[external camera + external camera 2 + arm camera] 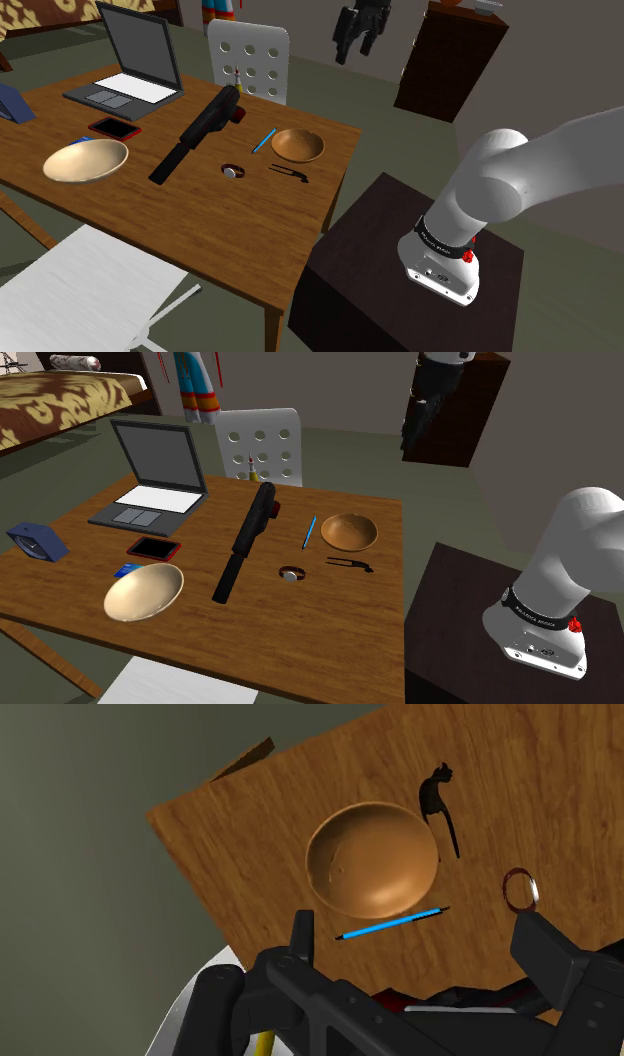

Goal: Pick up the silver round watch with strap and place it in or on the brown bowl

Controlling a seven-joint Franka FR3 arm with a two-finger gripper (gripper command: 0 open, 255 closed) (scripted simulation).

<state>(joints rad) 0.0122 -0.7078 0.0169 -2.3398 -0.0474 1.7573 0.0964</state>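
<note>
**Claw spread high over the counter, watch lying beside the brown bowl**

In the shoulder view, a small blue object [10, 103] sits at the far left edge of the wooden counter [250, 235], with an open laptop [130, 65] in the upper left. Below the laptop lie a red-edged phone [114, 128] and a pale bowl [85, 160]. A long black gun-shaped tool [195, 135] lies slantwise near the centre. Just to its right, at the frame's centre, the silver round watch [235, 172] rests flat on the counter. Up and to the right of it, apart from it, stands the brown bowl [298, 145], and a blue pen [263, 140] lies just left of the bowl. A thin black item [290, 173] lies right of the watch. A white chair [250, 58] with holes in its back stands behind the counter at top centre. Further right, at the top of the frame, the claw [358, 35] hangs well above everything, touching nothing. The dark stand [400, 300] fills the lower right. In the wrist view the black fingers [300, 934] stand spread with nothing pinched
</note>
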